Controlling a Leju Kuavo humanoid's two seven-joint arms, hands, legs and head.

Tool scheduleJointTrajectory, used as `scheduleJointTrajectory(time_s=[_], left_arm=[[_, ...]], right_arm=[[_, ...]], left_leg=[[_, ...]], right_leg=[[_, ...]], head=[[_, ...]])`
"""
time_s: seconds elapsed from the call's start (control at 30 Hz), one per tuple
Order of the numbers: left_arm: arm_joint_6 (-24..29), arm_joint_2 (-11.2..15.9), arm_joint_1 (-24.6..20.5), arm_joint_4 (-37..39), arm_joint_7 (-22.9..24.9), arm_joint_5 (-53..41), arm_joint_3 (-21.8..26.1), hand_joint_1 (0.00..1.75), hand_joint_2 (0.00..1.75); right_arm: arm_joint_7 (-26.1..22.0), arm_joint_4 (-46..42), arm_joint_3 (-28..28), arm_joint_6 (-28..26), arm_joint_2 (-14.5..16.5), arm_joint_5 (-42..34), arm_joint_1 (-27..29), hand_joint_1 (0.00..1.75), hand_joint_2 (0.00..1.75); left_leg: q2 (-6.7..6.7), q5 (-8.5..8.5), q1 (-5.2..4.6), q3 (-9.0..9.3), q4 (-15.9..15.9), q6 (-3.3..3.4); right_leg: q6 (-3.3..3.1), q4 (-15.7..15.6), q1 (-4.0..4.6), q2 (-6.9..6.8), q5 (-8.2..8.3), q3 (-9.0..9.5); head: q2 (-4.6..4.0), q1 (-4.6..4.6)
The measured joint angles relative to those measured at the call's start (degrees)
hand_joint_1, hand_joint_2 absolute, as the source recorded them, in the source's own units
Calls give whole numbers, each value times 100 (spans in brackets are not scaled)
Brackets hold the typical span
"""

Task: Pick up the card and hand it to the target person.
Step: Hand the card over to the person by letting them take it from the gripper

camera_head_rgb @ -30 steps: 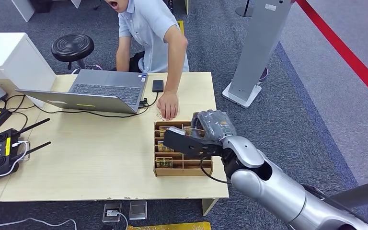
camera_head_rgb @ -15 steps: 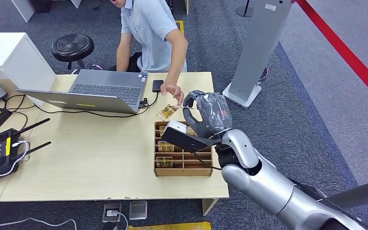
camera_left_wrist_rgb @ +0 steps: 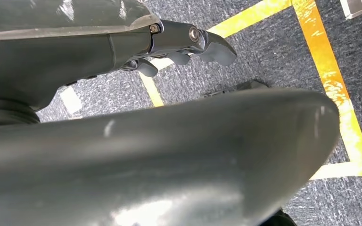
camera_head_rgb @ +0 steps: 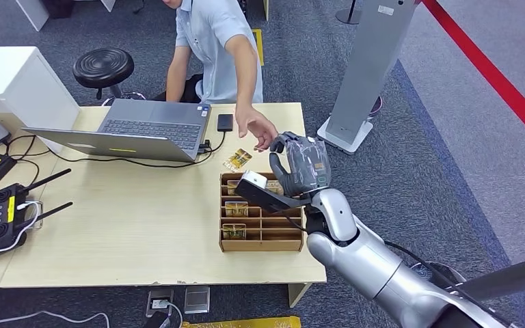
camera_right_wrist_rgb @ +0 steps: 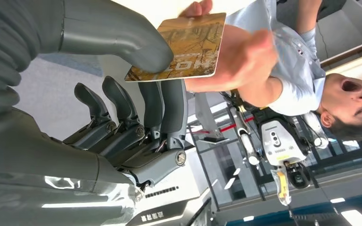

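Bench (camera_head_rgb: pixel 130 225): pale wood, carrying a laptop (camera_head_rgb: pixel 143 128), a wooden tray (camera_head_rgb: pixel 260 238) of compartments and a loose card lying flat (camera_head_rgb: pixel 237 159).
Person (camera_head_rgb: pixel 215 41): arm had lifted since a second earlier, when its palm pressed the bench; person's hand (camera_head_rgb: pixel 263 131) now reached toward the robot.
Right hand (camera_head_rgb: pixel 302 162): had risen above the tray.
Card (camera_right_wrist_rgb: pixel 181 47): in the right wrist view, pinched between thumb and fingers (camera_right_wrist_rgb: pixel 162 101).
Left hand (camera_left_wrist_rgb: pixel 169 47): fingers open, grasping nothing.
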Motion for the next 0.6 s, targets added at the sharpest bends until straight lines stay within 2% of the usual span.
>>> scheduleJointTrajectory(time_s=[0.57, 0.6], left_arm=[[-36, 0, 108, 0, -95, 80, 0, 0, 0], [-20, 0, 111, 0, -105, 79, 0, 0, 44]], right_arm=[[-127, 607, 157, -174, 302, -228, -148, 155, 175], [-131, 632, 164, -189, 313, -250, -153, 117, 175]], left_leg=[[0, 0, 0, -1, 0, 0], [0, 0, 0, -1, 0, 0]], right_leg=[[0, 1, 0, 0, 0, -1], [0, 1, 0, 0, 0, -1]], head=[[0, 1], [0, 2]])
